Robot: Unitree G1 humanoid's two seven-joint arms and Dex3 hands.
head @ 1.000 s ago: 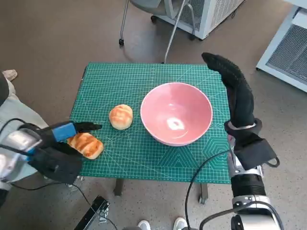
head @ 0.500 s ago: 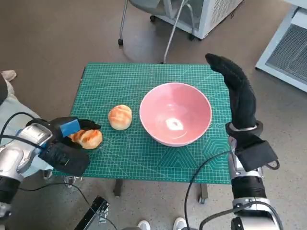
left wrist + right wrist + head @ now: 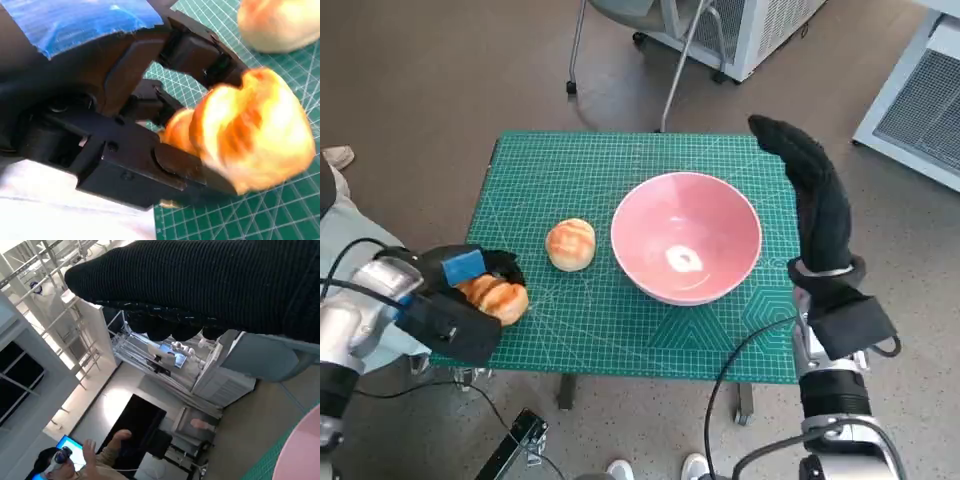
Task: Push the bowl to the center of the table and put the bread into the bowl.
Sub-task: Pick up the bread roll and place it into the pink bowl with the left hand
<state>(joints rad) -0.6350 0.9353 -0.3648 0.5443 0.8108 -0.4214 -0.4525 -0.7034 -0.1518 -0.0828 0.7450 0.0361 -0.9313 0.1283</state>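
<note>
At lower left of the frame, by the worktop's (image 3: pixel 620 345) near edge, the left hand (image 3: pixel 450 300) clamps a bread roll (image 3: pixel 496 298). A second roll (image 3: pixel 570 243) lies beyond it, just left of the pink bowl (image 3: pixel 686 238) at centre. The gloved right hand (image 3: pixel 810 185), fingers extended and holding nothing, stands along the right edge beside the bowl.

Even, bright light overhead; a glare spot in the bowl (image 3: pixel 686 260). The left wrist view shows the bread (image 3: pixel 255 127) overexposed, blurred.

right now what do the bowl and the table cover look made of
The pink bowl looks like glossy plastic or glazed ceramic, which one is unclear: a bright highlight sits on its smooth inside. The green table cover looks like a matte rubbery cutting mat, printed with a fine pale grid and angle lines.
</note>
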